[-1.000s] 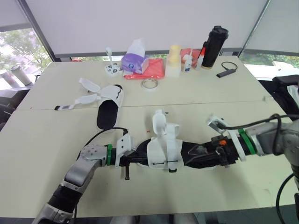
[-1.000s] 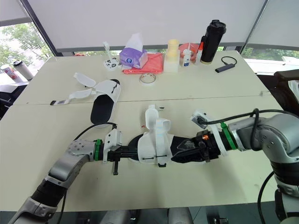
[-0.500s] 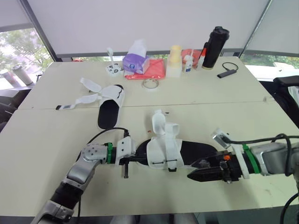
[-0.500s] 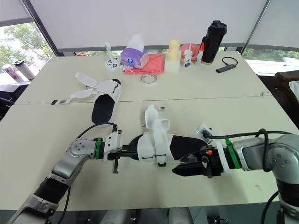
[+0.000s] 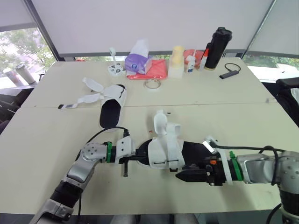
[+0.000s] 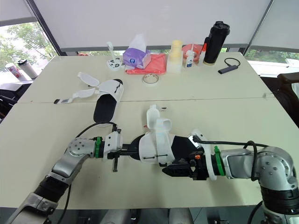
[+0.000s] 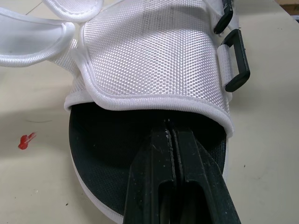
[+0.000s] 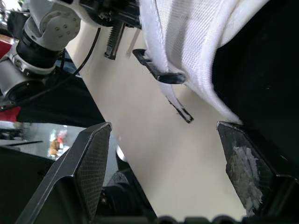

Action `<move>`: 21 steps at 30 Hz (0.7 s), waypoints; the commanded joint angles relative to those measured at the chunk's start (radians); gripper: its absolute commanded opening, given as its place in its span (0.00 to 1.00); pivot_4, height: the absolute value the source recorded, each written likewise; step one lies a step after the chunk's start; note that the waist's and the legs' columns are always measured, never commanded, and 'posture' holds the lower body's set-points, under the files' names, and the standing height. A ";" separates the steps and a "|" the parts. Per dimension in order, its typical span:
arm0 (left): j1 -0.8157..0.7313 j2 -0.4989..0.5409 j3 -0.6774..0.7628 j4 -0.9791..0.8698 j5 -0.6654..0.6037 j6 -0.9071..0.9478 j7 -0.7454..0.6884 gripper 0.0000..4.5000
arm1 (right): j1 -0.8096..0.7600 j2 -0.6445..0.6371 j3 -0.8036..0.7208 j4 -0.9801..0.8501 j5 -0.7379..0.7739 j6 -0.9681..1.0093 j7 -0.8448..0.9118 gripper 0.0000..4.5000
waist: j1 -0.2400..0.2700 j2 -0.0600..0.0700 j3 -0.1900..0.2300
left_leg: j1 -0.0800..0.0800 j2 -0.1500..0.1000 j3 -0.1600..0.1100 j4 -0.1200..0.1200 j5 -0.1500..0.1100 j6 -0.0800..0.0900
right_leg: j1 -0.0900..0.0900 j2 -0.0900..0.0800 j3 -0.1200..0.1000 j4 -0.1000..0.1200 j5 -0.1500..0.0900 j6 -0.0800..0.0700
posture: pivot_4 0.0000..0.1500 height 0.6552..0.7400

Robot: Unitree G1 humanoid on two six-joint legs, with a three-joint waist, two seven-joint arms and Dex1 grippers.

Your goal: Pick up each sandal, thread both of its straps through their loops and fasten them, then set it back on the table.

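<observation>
Head view: the near sandal [image 5: 167, 148] is lying on the table [image 5: 233, 112] between the arms, with the left gripper [image 5: 139, 157] reaching into one end, the right gripper [image 5: 183, 176] sitting at its near edge, and the second sandal [image 5: 112, 106] lying farther back, straps loose. Left wrist view: the fingers [image 7: 159, 154] are pressing together on the black insole under the white upper. Right wrist view: the fingers [image 8: 91, 163] are standing wide apart beside the sole, gripping nothing.

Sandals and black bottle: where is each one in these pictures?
near sandal [image 5: 166, 149], left eye view, white upper
far sandal [image 5: 110, 114], left eye view, black insole
black bottle [image 5: 216, 44], left eye view, middle of body
</observation>
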State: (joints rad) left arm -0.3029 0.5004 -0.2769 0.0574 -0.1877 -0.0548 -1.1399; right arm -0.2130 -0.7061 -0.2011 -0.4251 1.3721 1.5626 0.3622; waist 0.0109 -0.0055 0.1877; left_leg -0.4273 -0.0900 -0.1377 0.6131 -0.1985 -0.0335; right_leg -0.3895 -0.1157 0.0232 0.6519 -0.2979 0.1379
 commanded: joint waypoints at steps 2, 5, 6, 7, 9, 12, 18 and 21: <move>0.005 0.005 -0.016 0.014 0.022 0.026 0.004 0.00 | -0.015 0.022 0.014 0.023 0.020 -0.034 -0.044 0.86 | 0.000 0.000 0.000 | 0.000 0.000 0.000 0.000 0.000 0.001 | 0.000 0.000 0.000 0.000 0.000 0.000 | 1.00 1.00; 0.004 0.005 -0.017 0.012 0.022 0.030 0.005 0.00 | -0.028 0.032 0.026 0.031 0.043 -0.048 -0.064 0.86 | -0.001 0.000 0.000 | 0.000 0.000 0.000 0.000 0.001 0.001 | 0.000 0.000 0.000 0.000 0.000 -0.001 | 1.00 1.00; 0.005 0.005 -0.017 0.009 0.021 0.031 0.005 0.00 | -0.033 0.033 0.029 0.032 0.060 -0.054 -0.071 0.86 | -0.001 0.000 0.000 | 0.000 0.000 0.000 0.000 0.001 0.002 | 0.000 0.000 0.000 0.000 0.000 -0.001 | 1.00 1.00; 0.006 0.005 -0.017 0.008 0.020 0.032 0.006 0.00 | -0.035 0.033 0.030 0.033 0.074 -0.058 -0.077 0.86 | -0.001 0.000 0.000 | 0.000 0.000 0.000 0.000 0.001 0.002 | 0.000 0.000 0.000 0.000 0.000 -0.001 | 1.00 1.00; 0.008 0.005 -0.017 0.006 0.019 0.034 0.006 0.00 | -0.041 0.031 0.037 0.037 0.093 -0.065 -0.094 0.86 | -0.001 0.000 0.000 | 0.000 0.000 0.000 0.000 0.001 0.002 | 0.000 0.000 0.000 0.000 0.000 -0.002 | 1.00 1.00; 0.010 0.005 -0.016 0.001 0.018 0.039 0.007 0.00 | -0.048 0.031 0.048 0.041 0.127 -0.080 -0.117 0.86 | -0.001 0.000 0.000 | 0.000 0.000 0.000 0.000 0.001 0.002 | 0.000 0.000 0.000 0.000 0.000 -0.002 | 1.00 1.00; 0.012 0.004 -0.015 -0.006 0.013 0.044 0.008 0.00 | -0.074 0.035 0.093 0.058 0.191 -0.131 -0.171 0.86 | -0.001 0.000 0.000 | 0.000 0.000 0.000 0.000 0.001 0.002 | 0.000 0.000 0.000 0.000 0.000 -0.002 | 1.00 1.00; 0.014 0.004 -0.015 -0.009 0.012 0.047 0.008 0.00 | -0.079 0.029 0.114 0.062 0.212 -0.153 -0.192 0.86 | -0.001 0.000 0.000 | 0.000 0.000 0.000 0.000 0.001 0.002 | 0.000 0.000 0.000 0.000 0.000 -0.003 | 1.00 1.00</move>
State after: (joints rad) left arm -0.3065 0.5002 -0.2778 0.0500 -0.1882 -0.0257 -1.1304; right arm -0.2713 -0.6800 -0.0804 -0.3610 1.5509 1.4528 0.1801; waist 0.0100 -0.0055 0.1877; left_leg -0.4270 -0.0899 -0.1378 0.6131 -0.1970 -0.0314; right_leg -0.3892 -0.1157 0.0234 0.6516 -0.2985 0.1343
